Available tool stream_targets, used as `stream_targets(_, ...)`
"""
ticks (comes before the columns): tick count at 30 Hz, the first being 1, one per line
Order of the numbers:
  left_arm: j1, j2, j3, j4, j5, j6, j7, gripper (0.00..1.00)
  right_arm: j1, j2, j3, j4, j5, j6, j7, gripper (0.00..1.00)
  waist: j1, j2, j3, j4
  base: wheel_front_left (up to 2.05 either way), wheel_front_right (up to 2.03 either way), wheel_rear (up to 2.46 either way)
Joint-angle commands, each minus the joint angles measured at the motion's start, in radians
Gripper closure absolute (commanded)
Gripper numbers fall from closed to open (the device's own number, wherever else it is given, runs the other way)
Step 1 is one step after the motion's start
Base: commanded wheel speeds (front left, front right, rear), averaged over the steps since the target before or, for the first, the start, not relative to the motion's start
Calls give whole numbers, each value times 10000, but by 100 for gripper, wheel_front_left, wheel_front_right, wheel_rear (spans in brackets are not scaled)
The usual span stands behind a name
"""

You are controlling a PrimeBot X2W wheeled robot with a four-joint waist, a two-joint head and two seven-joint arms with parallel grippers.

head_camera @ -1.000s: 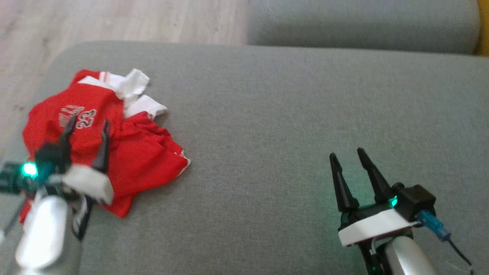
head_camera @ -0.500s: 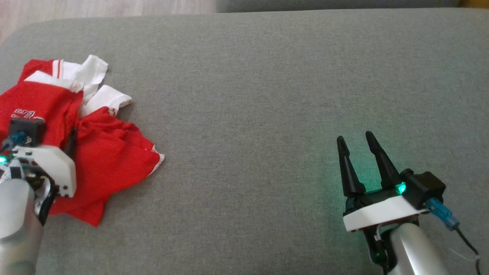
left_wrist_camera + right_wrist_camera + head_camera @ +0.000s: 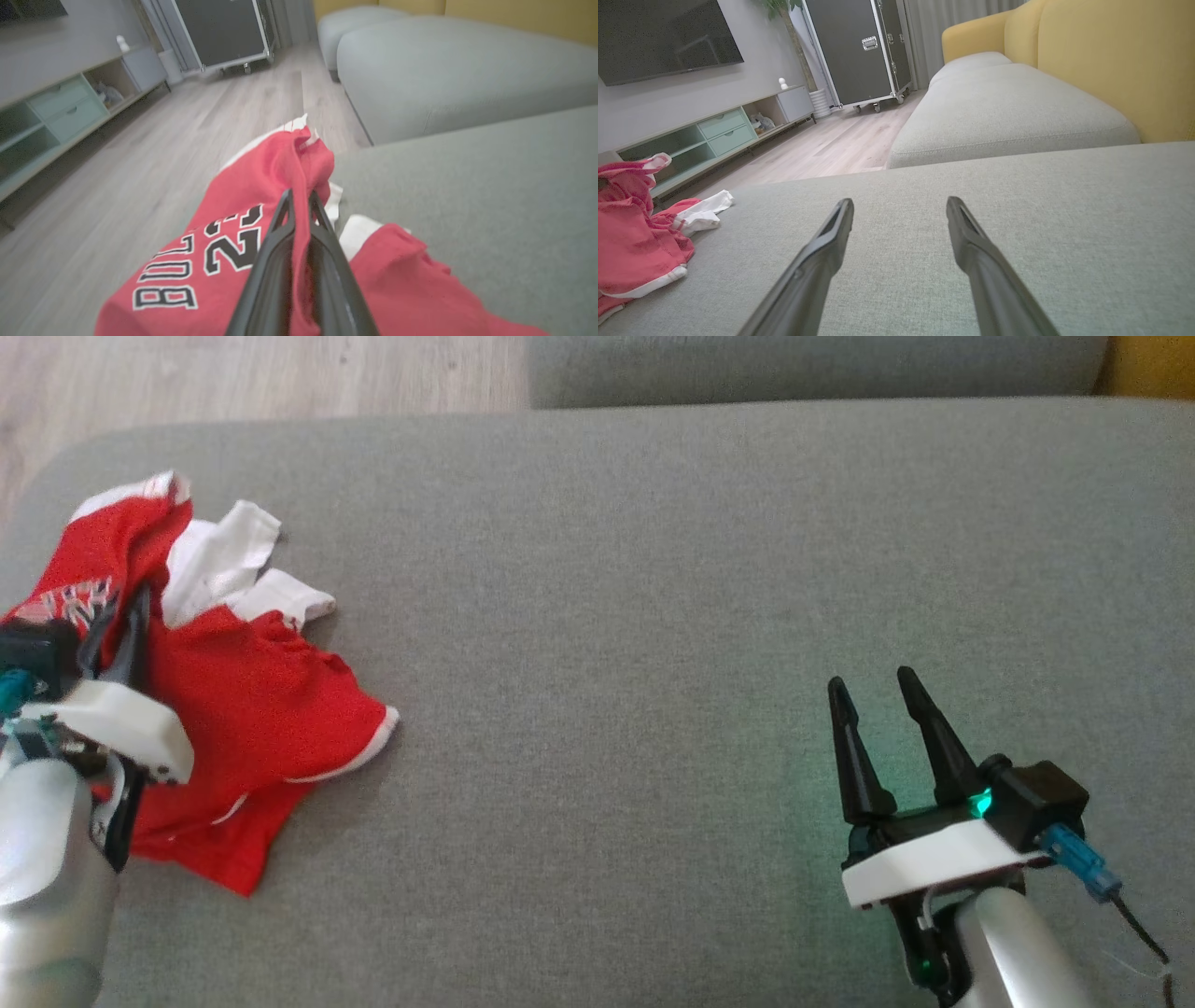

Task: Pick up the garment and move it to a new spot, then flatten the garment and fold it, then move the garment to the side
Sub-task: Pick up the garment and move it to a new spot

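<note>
The garment is a crumpled red jersey with white trim and a printed number, lying at the left end of a grey sofa cushion. My left gripper is shut on a raised fold of it near the print. In the left wrist view the two dark fingers pinch the red cloth, which stands up in a peak. My right gripper hovers open over bare cushion at the lower right, far from the jersey. Its spread fingers show in the right wrist view, with the garment at the far left.
The cushion's left edge drops to a wooden floor. Another grey cushion lies beyond the far edge, with a yellow sofa back to the right. A low TV cabinet and a black wheeled case stand across the room.
My left gripper has shut on the jersey and pinched a fold of it. The right gripper has held still. The head camera shifted between frames.
</note>
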Motion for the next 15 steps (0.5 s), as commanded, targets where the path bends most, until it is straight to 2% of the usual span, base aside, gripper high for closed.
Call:
stream_targets(1,-594,464,457,-588,-93,84,-465,100,-119,-39,247,-238,26,-7,-111,0,1,0,-320,12,0,0,0)
stream_targets(8,-244,532,590,-2297,-141,214,-1076,100,104,-39,320,-133,203,-7,-111,0,1,0,-958,-36,0,0,0)
stream_targets(15,444,613,608,-4856,-186,525,-909,100,351,-39,403,-66,413,-7,-111,0,1,0,-1557,-168,0,0,0)
